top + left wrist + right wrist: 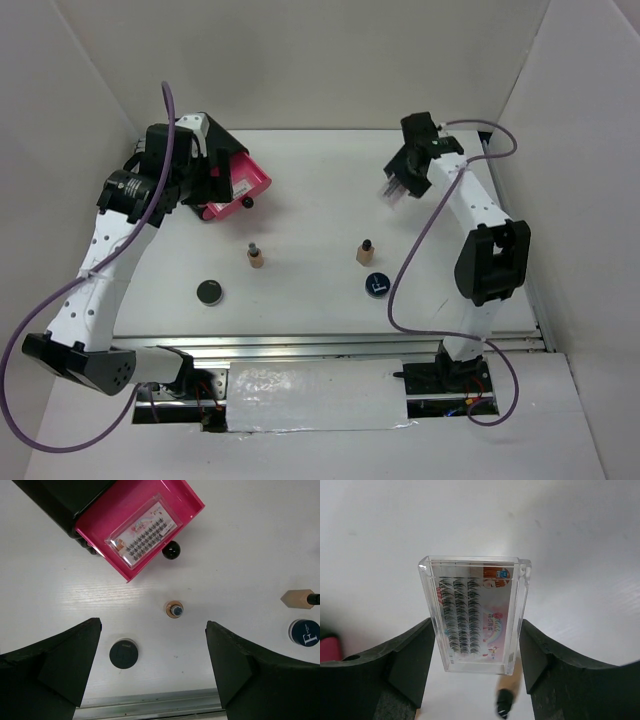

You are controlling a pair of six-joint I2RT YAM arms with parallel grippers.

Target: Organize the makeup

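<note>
clear lash case point(475, 615) gripped in the right hand point(476, 625), in midair.

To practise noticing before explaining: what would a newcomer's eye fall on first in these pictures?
The pink drawer stands pulled out of the black box at the far left of the table, with a lash packet lying in it. Next comes the clear lash case, pinched between the jaws of the right gripper above the table's far right. Between them sit two tan bottles and two black compacts.
</note>
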